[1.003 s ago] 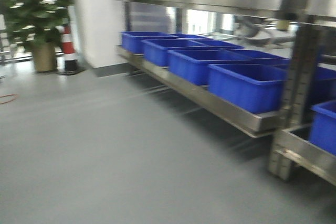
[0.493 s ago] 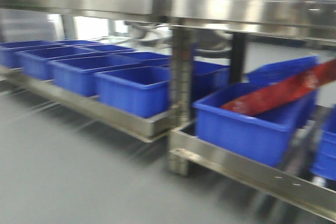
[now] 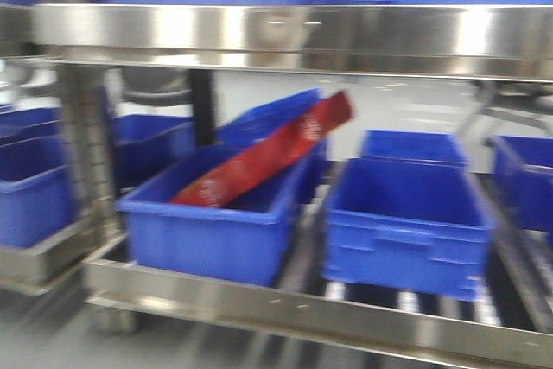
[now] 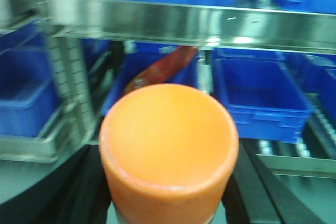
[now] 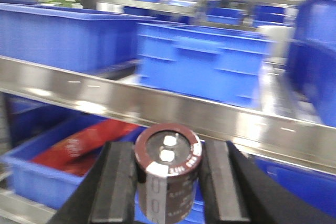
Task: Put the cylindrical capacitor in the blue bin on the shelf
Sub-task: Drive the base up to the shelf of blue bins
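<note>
Capacitor [image 5: 169, 156] upright in your right gripper [image 5: 168, 179], terminals up and grey stripe toward the wrist camera. It hangs in the air in front of the shelf [image 5: 210, 119], level with the steel front edge and not yet over any bin.

Expect a stiff, fairly light can with a smooth sleeve. It is round, so it can twist or slide if the squeeze loosens. The best hold looks like the one you have: across the sleeve at mid-body, clear of the two terminals on top.

The black fingers [image 5: 118, 182] are closed to the can's width. One pad presses each side, and only the top part rises above them.

Your left gripper [image 4: 169, 203] is closed on an orange cup [image 4: 169, 145], which fills most of that wrist view. Dark fingers hug the cup on both sides.

Beyond, the front view shows two bins near the middle of the lower tier, among others. The empty bin [image 3: 402, 231] sits right of centre. Just beside it, the left bin [image 3: 207, 231] holds a red packet [image 3: 259, 157] that leans out over its back rim. The empty bin looks the easier target, though the upper tier's edge hangs low over both. All three views are blurred, so fine clearances cannot be judged.
</note>
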